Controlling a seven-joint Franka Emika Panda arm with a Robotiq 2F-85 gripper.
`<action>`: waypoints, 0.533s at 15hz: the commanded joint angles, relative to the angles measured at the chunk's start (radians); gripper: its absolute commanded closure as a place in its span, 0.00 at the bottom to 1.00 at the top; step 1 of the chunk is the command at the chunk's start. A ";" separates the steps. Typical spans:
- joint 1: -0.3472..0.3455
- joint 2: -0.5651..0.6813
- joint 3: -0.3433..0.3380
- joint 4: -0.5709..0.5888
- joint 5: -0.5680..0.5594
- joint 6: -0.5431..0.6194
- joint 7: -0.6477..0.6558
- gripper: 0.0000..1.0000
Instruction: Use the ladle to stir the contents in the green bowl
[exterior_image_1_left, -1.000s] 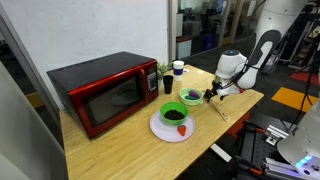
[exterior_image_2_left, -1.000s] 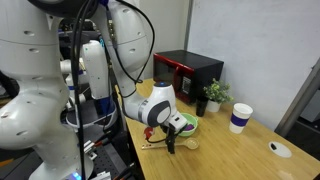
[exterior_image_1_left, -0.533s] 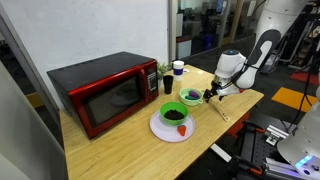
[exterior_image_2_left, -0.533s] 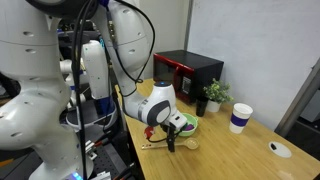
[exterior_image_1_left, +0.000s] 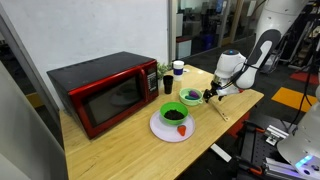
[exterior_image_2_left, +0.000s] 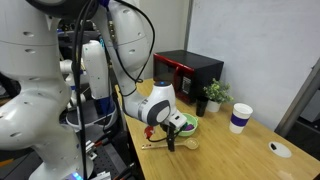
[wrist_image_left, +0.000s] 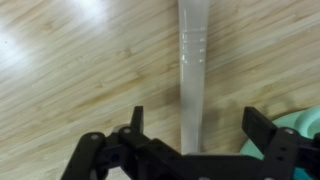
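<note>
Wooden tabletop (wrist_image_left: 70, 60) carries the ladle (wrist_image_left: 193, 60) lying flat, its handle between the spread fingers (wrist_image_left: 136, 120) of the gripper (wrist_image_left: 193, 120), which grip nothing. Grasping it, carrying it to the green bowl (exterior_image_1_left: 173, 113) on the plate (exterior_image_1_left: 158, 128), and stirring all remain.

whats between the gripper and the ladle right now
Nothing. In the wrist view the ladle handle runs between the fingers of the open gripper, with wooden table on either side of it and the edge of the paler bowl at the lower right.

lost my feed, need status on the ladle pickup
Gripper open over ladle handle. Ladle flat on table. Green bowl on white plate; paler bowl close by.
</note>
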 joint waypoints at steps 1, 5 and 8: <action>-0.021 0.010 0.007 0.000 0.001 0.004 -0.029 0.00; -0.010 0.023 -0.009 0.000 -0.013 0.000 -0.020 0.00; -0.007 0.028 -0.015 -0.001 -0.017 -0.004 -0.018 0.00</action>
